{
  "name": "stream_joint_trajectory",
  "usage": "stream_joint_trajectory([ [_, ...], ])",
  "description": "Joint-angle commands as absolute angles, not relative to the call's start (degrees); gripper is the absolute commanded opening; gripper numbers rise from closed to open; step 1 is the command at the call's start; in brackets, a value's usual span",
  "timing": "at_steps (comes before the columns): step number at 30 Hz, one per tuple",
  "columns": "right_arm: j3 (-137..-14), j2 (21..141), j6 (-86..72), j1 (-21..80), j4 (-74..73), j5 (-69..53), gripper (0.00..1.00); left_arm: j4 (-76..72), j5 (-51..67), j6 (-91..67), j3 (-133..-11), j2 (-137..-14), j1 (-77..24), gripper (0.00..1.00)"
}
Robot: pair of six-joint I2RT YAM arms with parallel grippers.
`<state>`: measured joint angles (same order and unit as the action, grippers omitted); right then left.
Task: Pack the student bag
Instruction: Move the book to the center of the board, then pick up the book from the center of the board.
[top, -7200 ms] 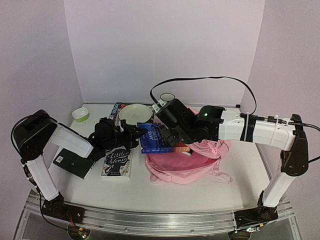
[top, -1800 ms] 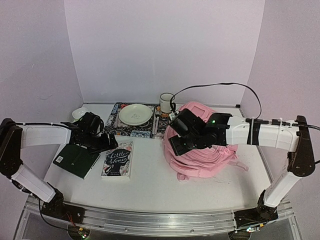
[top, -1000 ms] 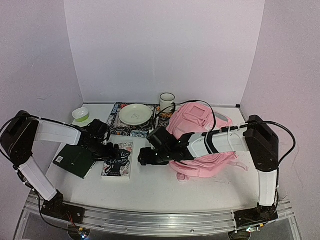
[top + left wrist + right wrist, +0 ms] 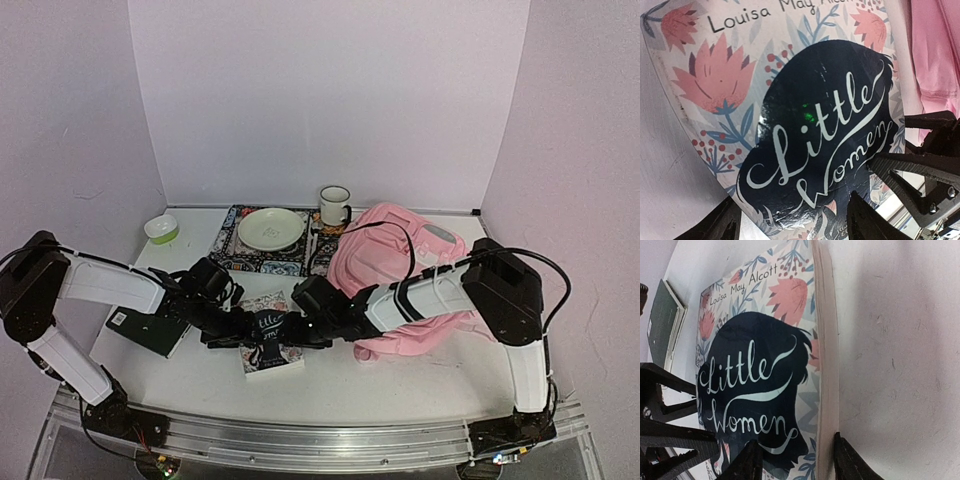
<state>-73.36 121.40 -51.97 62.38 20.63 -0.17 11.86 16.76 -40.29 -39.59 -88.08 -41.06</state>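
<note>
Meeting at the book near the front of the worktop, the two arms reach it from opposite sides. The left gripper is at its 9 o'clock edge, jaws wide. The right gripper, at 3 o'clock, has the page edge between half-spread jaws; I cannot tell if they clamp it. The pink backpack lies at 2 o'clock from the book.

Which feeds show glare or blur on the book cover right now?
Left wrist: the book is sharp and its title readable, with a small green glint on the dark silhouette; the left fingers are dark and soft. Right wrist: cover sharp, no glare, page edge slightly bowed by the wide lens. Top external: even light, but the book is small and partly covered.
</note>
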Motion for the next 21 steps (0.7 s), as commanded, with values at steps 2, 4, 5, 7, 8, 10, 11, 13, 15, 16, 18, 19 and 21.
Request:
stream_joint_trajectory([
  [2, -74.00, 120.84, -51.55, 62.99, 23.60, -6.55, 0.41, 8.54, 20.61, -41.74, -38.06, -90.43, -41.78, 0.70],
  [4, -73.90, 119.51, -51.23, 63.01, 23.79, -7.47, 0.39, 8.23, 20.50, -41.94, -37.92, -90.67, -41.75, 0.70],
  [5, -73.82, 118.91, -51.10, 63.00, 23.95, -7.98, 0.38, 8.01, 20.54, -42.09, -37.85, -90.77, -41.75, 0.69],
  [7, -73.53, 117.63, -50.98, 63.00, 24.33, -8.60, 0.36, 7.52, 20.41, -42.55, -37.55, -90.57, -41.75, 0.69],
  [8, -73.34, 117.13, -50.98, 62.98, 24.54, -8.72, 0.35, 7.21, 20.32, -42.79, -37.38, -90.39, -41.75, 0.69],
  [10, -73.15, 116.27, -50.94, 62.97, 24.99, -8.93, 0.32, 6.78, 20.08, -43.20, -37.08, -90.20, -41.75, 0.68],
  [11, -73.13, 116.02, -50.90, 63.01, 25.19, -9.14, 0.32, 6.63, 19.92, -43.44, -36.97, -90.05, -41.75, 0.68],
  [13, -73.20, 115.67, -50.94, 62.97, 25.41, -9.62, 0.31, 6.32, 19.92, -43.63, -36.98, -90.17, -41.73, 0.68],
  [15, -73.21, 115.50, -51.00, 62.99, 25.51, -9.81, 0.30, 5.98, 20.05, -44.00, -37.00, -90.35, -41.76, 0.68],
  [16, -73.21, 115.49, -51.02, 63.01, 25.55, -9.84, 0.30, 5.79, 20.11, -44.14, -37.00, -90.38, -41.75, 0.68],
  [18, -73.14, 115.56, -51.22, 62.97, 25.73, -9.86, 0.25, 5.26, 20.04, -44.53, -36.79, -90.31, -41.72, 0.67],
  [19, -73.21, 115.65, -51.24, 63.01, 25.80, -9.95, 0.22, 5.08, 20.02, -44.65, -36.67, -90.18, -41.76, 0.67],
  [21, -73.23, 115.66, -51.11, 62.99, 25.82, -10.11, 0.14, 4.93, 19.81, -44.69, -36.50, -89.54, -41.75, 0.67],
])
